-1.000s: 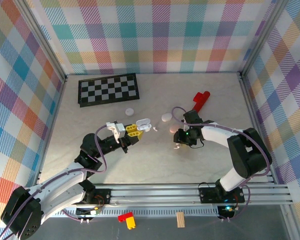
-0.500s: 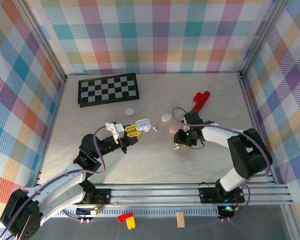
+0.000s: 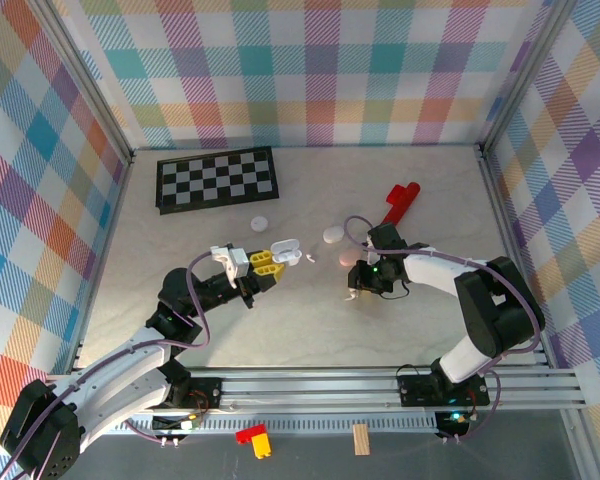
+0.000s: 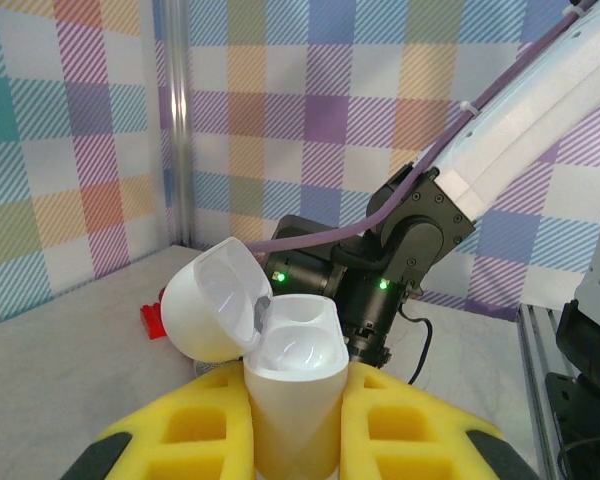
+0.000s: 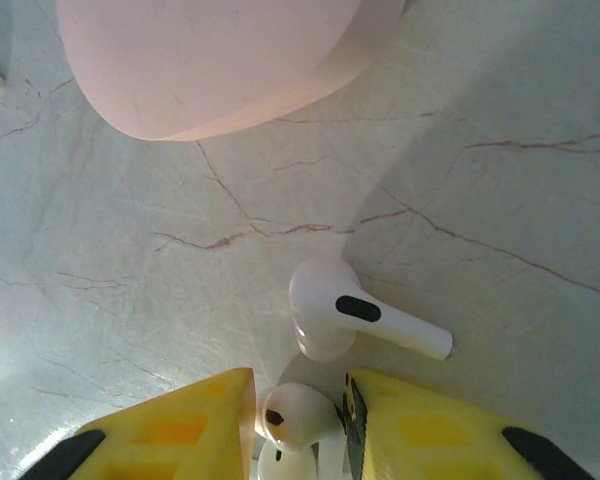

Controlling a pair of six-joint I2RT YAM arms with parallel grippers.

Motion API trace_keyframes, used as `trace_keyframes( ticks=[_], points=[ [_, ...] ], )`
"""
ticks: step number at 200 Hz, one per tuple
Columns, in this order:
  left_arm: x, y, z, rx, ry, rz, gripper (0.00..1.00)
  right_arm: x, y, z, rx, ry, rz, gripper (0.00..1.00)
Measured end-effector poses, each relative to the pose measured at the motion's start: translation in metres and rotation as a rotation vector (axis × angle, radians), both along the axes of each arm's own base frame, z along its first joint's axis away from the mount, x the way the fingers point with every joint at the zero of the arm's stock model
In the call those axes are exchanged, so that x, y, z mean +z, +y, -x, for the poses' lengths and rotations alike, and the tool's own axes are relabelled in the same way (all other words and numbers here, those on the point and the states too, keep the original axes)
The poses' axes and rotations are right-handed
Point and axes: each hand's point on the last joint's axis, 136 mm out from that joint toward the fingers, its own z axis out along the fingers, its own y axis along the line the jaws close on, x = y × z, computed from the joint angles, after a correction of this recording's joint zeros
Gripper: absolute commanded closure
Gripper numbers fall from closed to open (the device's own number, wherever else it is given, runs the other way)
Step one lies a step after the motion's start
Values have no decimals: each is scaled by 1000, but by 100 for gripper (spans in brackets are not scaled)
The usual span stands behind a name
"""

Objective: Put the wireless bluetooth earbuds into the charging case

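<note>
Roughly mid-table, the left gripper (image 3: 269, 258) is clamped on a white charging case (image 4: 295, 365). The case stands upright between the yellow fingers (image 4: 185, 432), its lid (image 4: 212, 300) hinged open and tipped to the left.

The right gripper (image 5: 300, 396) points down at the table (image 3: 310, 330), its fingers standing close on either side of an earbud (image 5: 302, 416). Whether they already pinch it I cannot tell. A second earbud (image 5: 348, 316) lies flat just beyond the fingertips, stem pointing right. It is apart from a pink case (image 5: 210, 60) that sits a little farther out.

In the overhead view another white case (image 3: 332, 235) lies near the pink one. A checkerboard (image 3: 217, 178) lies near the far left corner and a red piece (image 3: 402, 200) toward the far right. The marbled surface is bare from the two grippers back to the near rail (image 3: 380, 385).
</note>
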Motion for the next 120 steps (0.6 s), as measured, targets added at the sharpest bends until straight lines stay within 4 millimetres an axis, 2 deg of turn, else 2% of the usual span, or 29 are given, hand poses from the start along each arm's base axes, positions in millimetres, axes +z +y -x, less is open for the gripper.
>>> trace_keyframes(
  ticks=[56,120],
  points=[
    [0,0,0,0,2,-1,90,-1,-1,0,2,-4,4,79],
    [-1,0,0,0,6,-1,90,2,-9,11,-5,-53,-2,79]
  ],
)
